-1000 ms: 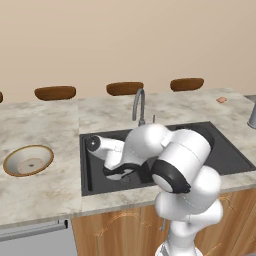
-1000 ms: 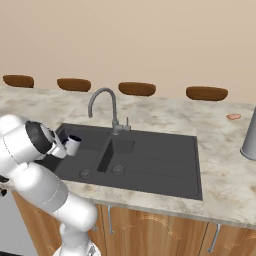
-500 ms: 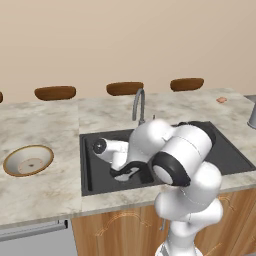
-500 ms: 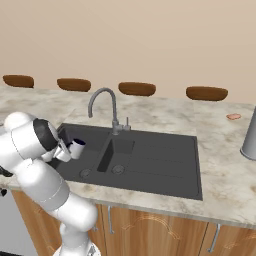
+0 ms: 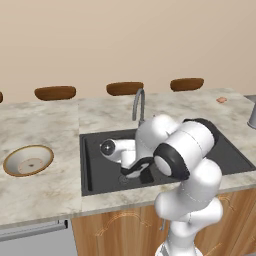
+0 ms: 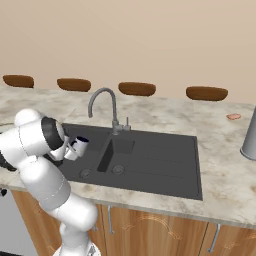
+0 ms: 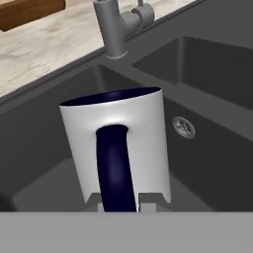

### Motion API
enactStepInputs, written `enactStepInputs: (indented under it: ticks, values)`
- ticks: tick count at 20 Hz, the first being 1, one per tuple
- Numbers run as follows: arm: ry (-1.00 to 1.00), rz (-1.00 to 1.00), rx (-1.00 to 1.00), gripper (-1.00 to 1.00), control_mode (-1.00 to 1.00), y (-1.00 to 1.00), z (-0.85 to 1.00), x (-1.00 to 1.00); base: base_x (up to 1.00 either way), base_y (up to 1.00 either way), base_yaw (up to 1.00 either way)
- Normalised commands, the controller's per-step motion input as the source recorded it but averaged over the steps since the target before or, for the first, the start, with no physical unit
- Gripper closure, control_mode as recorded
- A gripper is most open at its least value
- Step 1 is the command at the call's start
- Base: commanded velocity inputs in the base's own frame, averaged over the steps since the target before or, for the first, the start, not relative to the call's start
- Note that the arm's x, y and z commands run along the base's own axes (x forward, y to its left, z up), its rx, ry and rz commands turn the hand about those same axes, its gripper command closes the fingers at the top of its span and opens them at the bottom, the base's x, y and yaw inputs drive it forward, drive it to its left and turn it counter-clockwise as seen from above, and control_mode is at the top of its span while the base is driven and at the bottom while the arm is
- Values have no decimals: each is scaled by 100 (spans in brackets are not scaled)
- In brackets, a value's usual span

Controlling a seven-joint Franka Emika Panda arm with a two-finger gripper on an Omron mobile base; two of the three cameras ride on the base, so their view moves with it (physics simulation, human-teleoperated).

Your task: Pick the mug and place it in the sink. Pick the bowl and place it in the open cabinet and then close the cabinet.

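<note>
Lowered: mug [image 7: 116, 148] gripped, seemingly above sink [image 6: 150, 160].

The mug [image 7: 116, 143] hangs over the sink [image 6: 150, 165] (left basin); the bowl [image 5: 28, 160] sits left on the counter [image 5: 45, 125].

Nothing to read here: no words, labels, brand marks, numbers or signs turn up anywhere across these views.
</note>
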Motion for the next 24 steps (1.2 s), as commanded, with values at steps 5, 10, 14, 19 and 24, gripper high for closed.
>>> enactStepInputs:
  ticks: [5, 10, 14, 19, 24]
  values:
    - [-5, 9, 2, 100, -100, -11, -15, 14, 0, 0, 0]
    - [-1, 8, 6, 100, -100, -13, -31, 2, 0, 0, 0]
    - [0, 6, 8, 100, -100, 0, -49, 0, 0, 0, 0]
    - [-3, 5, 6, 100, -100, 0, -42, 0, 0, 0, 0]
    - [-28, 5, 0, 100, -100, 0, -53, 0, 0, 0, 0]
